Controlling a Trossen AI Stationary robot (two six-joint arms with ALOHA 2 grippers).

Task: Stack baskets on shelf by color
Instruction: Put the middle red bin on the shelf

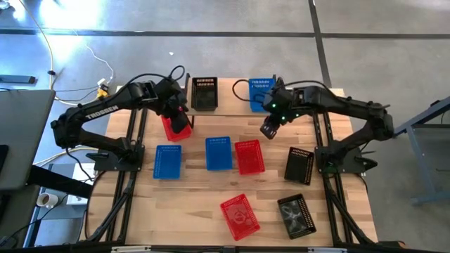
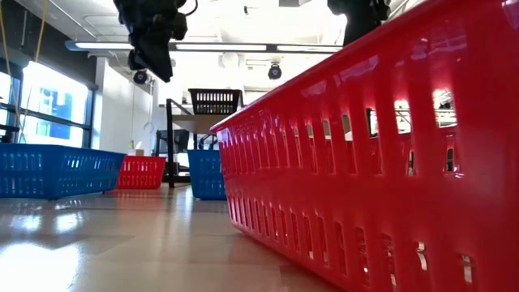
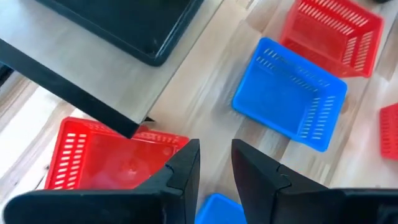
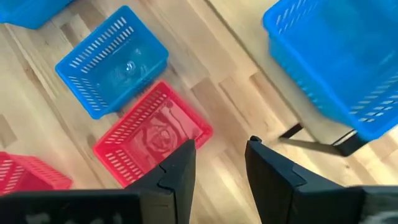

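The shelf (image 1: 232, 95) stands at the table's far edge, with a black basket (image 1: 204, 93) on its left end and a blue basket (image 1: 261, 95) on its right end. A red basket (image 1: 172, 128) rests on the table by the shelf's left end. My left gripper (image 3: 215, 168) hovers open and empty above this red basket (image 3: 112, 155). My right gripper (image 4: 221, 162) hangs open and empty in front of the shelf's right end, over bare table beside another red basket (image 4: 152, 140). In the low view both grippers are well above the table.
On the table lie two blue baskets (image 1: 167, 161) (image 1: 219, 153), a red basket (image 1: 249, 156) and a black basket (image 1: 299, 165). Near the front edge are a red basket (image 1: 240, 214) and a black basket (image 1: 297, 214). The shelf's middle is bare.
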